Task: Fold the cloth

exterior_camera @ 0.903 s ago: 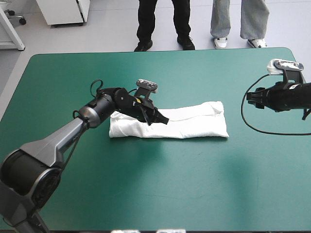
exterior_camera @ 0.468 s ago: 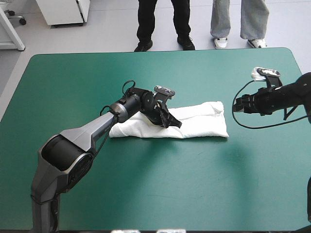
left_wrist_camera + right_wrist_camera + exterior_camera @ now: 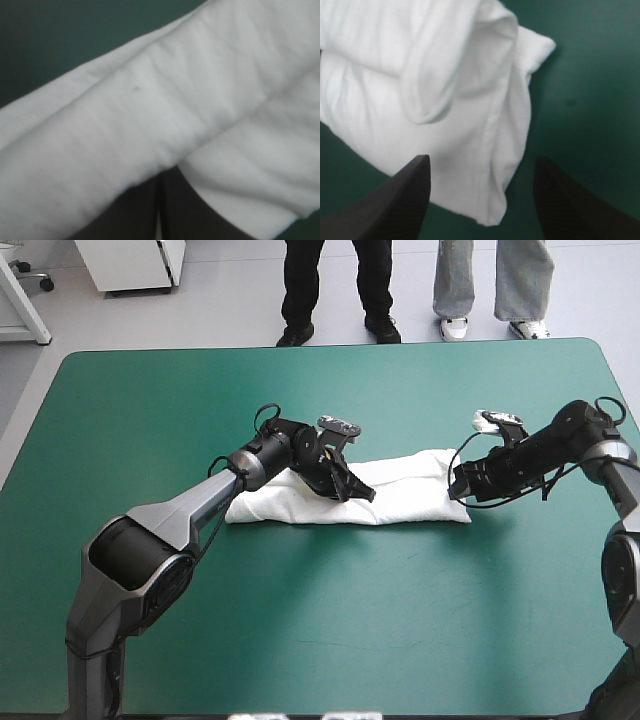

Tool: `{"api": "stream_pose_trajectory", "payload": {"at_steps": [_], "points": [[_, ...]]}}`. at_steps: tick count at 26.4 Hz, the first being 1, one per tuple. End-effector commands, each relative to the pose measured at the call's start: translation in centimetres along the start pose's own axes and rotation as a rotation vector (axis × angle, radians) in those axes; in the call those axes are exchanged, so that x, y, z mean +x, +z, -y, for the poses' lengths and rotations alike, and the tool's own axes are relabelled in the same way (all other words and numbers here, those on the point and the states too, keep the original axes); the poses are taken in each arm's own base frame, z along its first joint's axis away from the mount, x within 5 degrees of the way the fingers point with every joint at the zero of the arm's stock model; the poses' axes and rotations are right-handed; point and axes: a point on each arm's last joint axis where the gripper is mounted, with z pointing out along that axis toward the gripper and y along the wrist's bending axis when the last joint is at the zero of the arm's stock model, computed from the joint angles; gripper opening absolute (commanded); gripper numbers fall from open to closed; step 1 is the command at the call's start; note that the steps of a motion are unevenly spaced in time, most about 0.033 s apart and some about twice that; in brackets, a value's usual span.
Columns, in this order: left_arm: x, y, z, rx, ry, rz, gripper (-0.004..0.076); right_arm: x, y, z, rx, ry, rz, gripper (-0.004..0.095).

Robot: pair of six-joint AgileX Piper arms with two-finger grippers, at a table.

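**Folded T-shirt at mid-table, one gripper at each part of it**

Item inspected: the T-shirt, white, folded into a long narrow bundle. It lies flat on the teal-green cover about mid-table. Its long side runs across the table from left to right, well clear of all edges.

Left gripper: positioned over the bundle, left of its middle and toward the far long edge. In the left wrist view the black fingers stand all but closed, with only a thin pale line between them. Their tips are hidden beneath a thick fold of the T-shirt. Finding: the claw is pinched narrow on the cloth. A strip of cover shows beyond the fold.

Right gripper: positioned at the bundle's right end, low to the table. The right wrist view shows its fingers spread wide, touching no cloth. The T-shirt's end lies just ahead of the fingers and partly between them. There it shows rolled layers and a hemmed corner, with bare cover alongside. Finding: the claw is wide and grips nothing.
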Motion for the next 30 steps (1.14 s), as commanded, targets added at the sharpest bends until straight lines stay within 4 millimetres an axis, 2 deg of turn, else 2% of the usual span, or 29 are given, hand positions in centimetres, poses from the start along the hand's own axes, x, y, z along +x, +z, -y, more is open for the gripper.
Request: {"api": "stream_pose_trajectory", "payload": {"at_steps": [1, 7, 13, 17, 19, 22, 23, 26, 28, 30], "points": [[-0.3, -1.5, 0.8, 0.011, 0.007, 0.013, -0.0009, -0.8, -0.9, -0.7, -0.018, -0.018, 0.053, 0.0573], [-0.3, -1.5, 0.8, 0.011, 0.009, 0.013, -0.0009, -1.1, 1.1, -0.4, -0.048, -0.006, 0.022, 0.0573], [-0.3, -1.5, 0.8, 0.011, 0.011, 0.013, -0.0009, -1.2, 4.5, -1.7, -0.095, -0.035, -0.055, 0.057], [-0.3, -1.5, 0.8, 0.011, 0.011, 0.013, -0.0009, -1.0, 6.5, -2.2, -0.11, -0.043, -0.109, 0.0504], [-0.3, -1.5, 0.8, 0.011, 0.011, 0.009, -0.0009, -0.9, 7.1, -2.1, -0.113, -0.033, -0.123, 0.04], [-0.2, -1.5, 0.8, 0.012, 0.011, 0.003, -0.0009, -0.9, 7.2, -2.0, -0.112, -0.023, -0.125, 0.0183], [-0.2, -1.5, 0.8, 0.012, 0.012, 0.003, -0.0009, -0.9, 7.2, -2.0, -0.113, -0.019, -0.127, 0.0004], [-0.1, -1.5, 0.8, 0.011, 0.013, -0.009, -0.0009, -0.9, 6.8, -2.4, -0.13, -0.023, -0.144, -0.0017], [-0.1, -1.5, 0.8, 0.012, 0.013, -0.01, -0.0009, -1.4, 5.4, -2.9, -0.135, -0.027, -0.111, -0.0017], [-0.1, -1.5, 0.8, 0.011, 0.019, -0.015, -0.0009, -2.2, 2.9, -3.4, -0.123, -0.041, -0.052, -0.0017]]}}
